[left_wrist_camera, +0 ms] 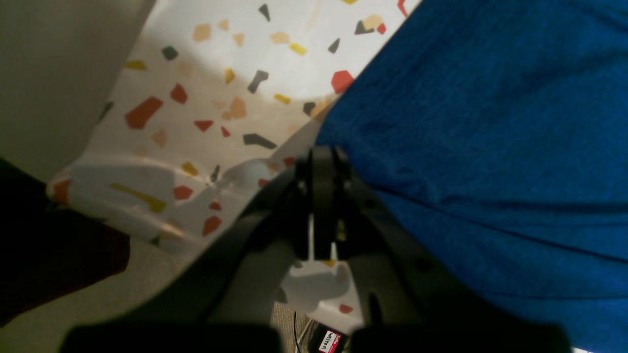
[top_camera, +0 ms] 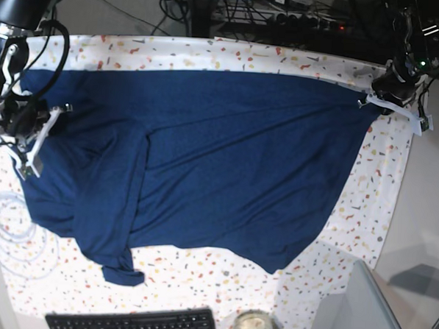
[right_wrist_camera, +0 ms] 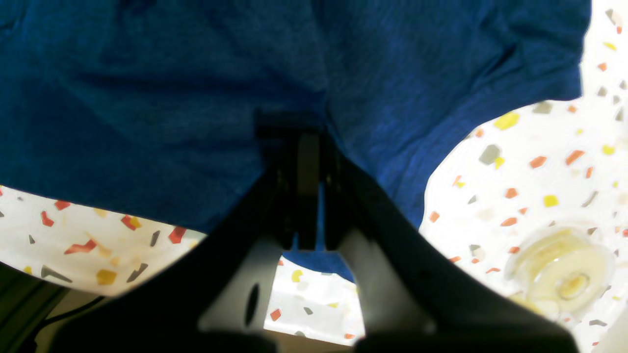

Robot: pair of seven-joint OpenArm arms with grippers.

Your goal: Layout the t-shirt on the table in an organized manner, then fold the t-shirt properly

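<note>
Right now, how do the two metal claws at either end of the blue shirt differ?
The left gripper pinches a stretched-out corner of the t-shirt at the table's far edge. The right gripper bites into the bunched, folded-over side, with cloth spread around it. Both are shut on the fabric.

Black keyboard (top_camera: pixel 131 323) at 6 o'clock along the near edge, a glass jar (top_camera: pixel 252 326) just beside it at 5 o'clock, coiled white cable (top_camera: pixel 10 231) at 8 o'clock.
</note>
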